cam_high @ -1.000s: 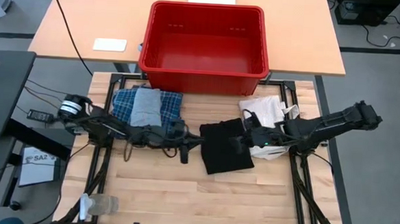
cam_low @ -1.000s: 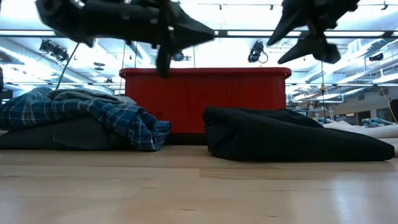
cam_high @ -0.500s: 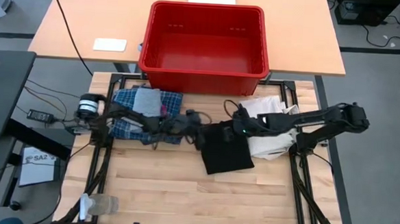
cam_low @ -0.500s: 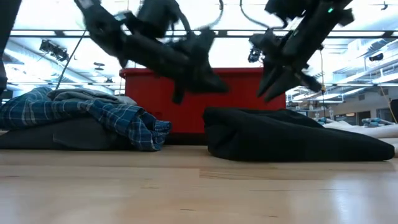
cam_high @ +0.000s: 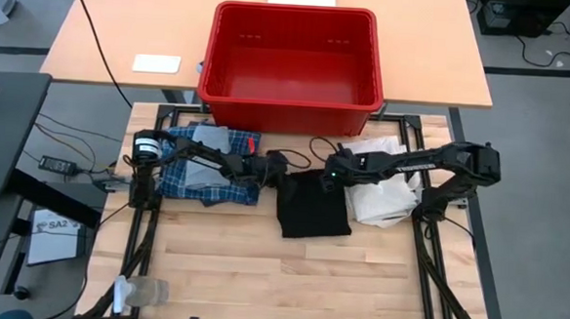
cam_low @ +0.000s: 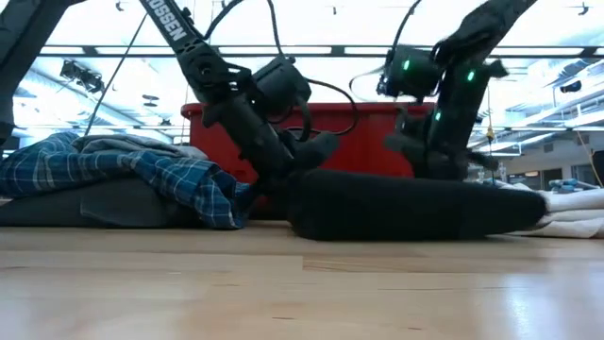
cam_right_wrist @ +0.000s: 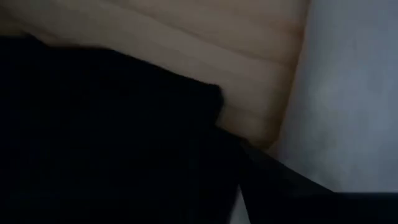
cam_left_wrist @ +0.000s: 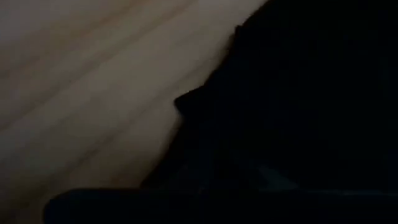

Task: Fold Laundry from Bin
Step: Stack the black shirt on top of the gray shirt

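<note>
White capitals reading "OSSEN", the start cut off, run along the dark upper link of the left arm (cam_low: 179, 33) in the low view. No other marking on that arm is legible.

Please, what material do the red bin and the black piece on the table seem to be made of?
The red bin looks like moulded plastic: smooth, slightly glossy walls and a thick rim. The black piece seems to be soft matte fabric, probably knit: it lies folded with rounded edges.

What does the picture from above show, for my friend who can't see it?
Two dark robot arms reach inward, the left gripper and right gripper at a folded black cloth piece on the wooden table. An empty bright red plastic bin sits behind.
</note>
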